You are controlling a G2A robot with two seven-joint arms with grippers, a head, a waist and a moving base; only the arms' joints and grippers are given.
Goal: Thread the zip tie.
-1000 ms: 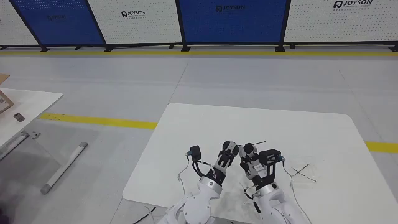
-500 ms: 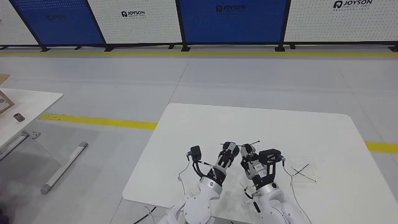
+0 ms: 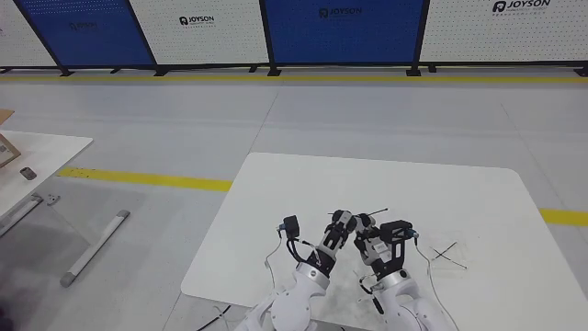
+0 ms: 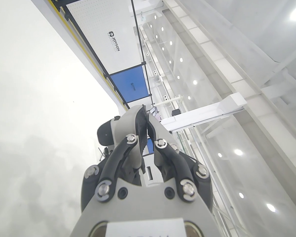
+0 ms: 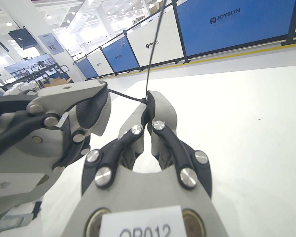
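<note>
A thin black zip tie (image 5: 155,41) is held above the white table (image 3: 413,184) near its front edge. My right gripper (image 5: 148,97) is shut on it close to a bend, and the long strap stands up from the fingers. A short stretch runs sideways to my left gripper (image 5: 104,88), which is shut on that end. In the top view the left gripper (image 3: 344,222) and right gripper (image 3: 366,232) sit almost tip to tip, with the zip tie (image 3: 373,213) sticking out past them. In the left wrist view the left gripper (image 4: 145,114) has its pads pressed together; the tie is hidden there.
A few spare black zip ties (image 3: 448,255) lie crossed on the table to the right of the arms. The table (image 5: 224,104) stretches bare beyond the grippers. Blue and white fence panels (image 3: 340,14) stand far behind on the floor.
The two grippers have drawn slightly closer together, and the tie's free end has shifted a little towards them. The left stays shut on the tie, and the right has just closed on it.
</note>
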